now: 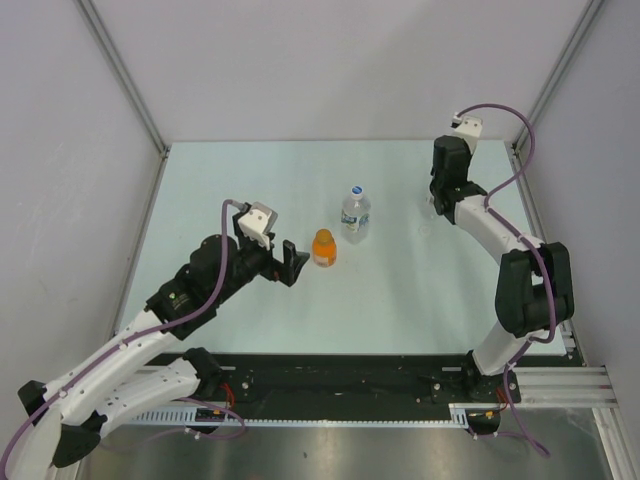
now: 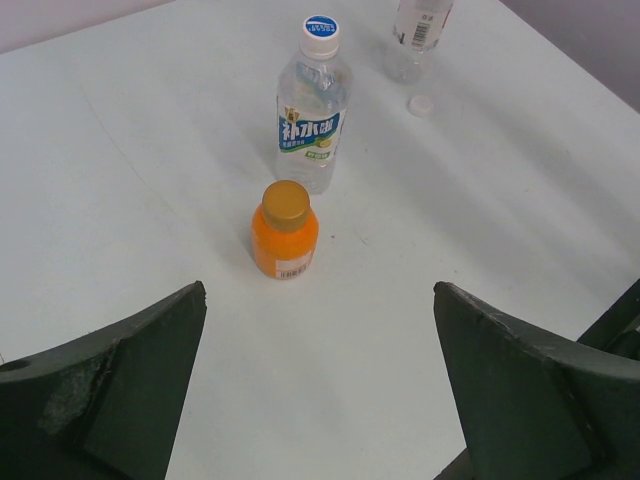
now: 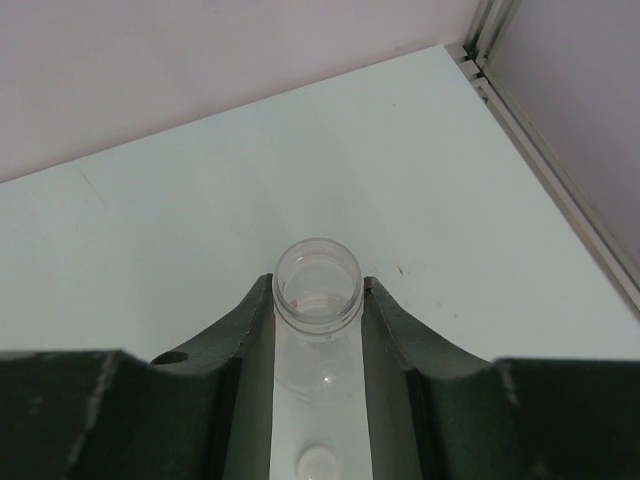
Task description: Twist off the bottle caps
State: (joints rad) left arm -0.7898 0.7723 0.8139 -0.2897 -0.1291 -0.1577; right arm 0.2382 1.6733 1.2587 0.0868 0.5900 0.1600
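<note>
The squat orange bottle (image 1: pixel 323 248) stands mid-table with its orange cap (image 2: pixel 286 203) on. Behind it stands the clear blue-label bottle (image 1: pixel 355 215), its white cap with a blue mark (image 2: pixel 321 33) on. My left gripper (image 1: pixel 290 263) is open and empty, just left of the orange bottle, which sits ahead of the jaws in the left wrist view (image 2: pixel 285 235). My right gripper (image 1: pixel 436 205) is shut on the neck of the slim clear bottle (image 3: pixel 320 262), whose mouth is open. The plain whitish cap (image 2: pixel 420 104) lies on the table beside that bottle, and also shows in the right wrist view (image 3: pixel 318 466).
The pale table (image 1: pixel 250 180) is walled on the left, back and right, with a metal frame rail (image 3: pixel 560 180) along the right edge. The slim bottle stands near the back right. The black base rail (image 1: pixel 350 375) runs along the near edge.
</note>
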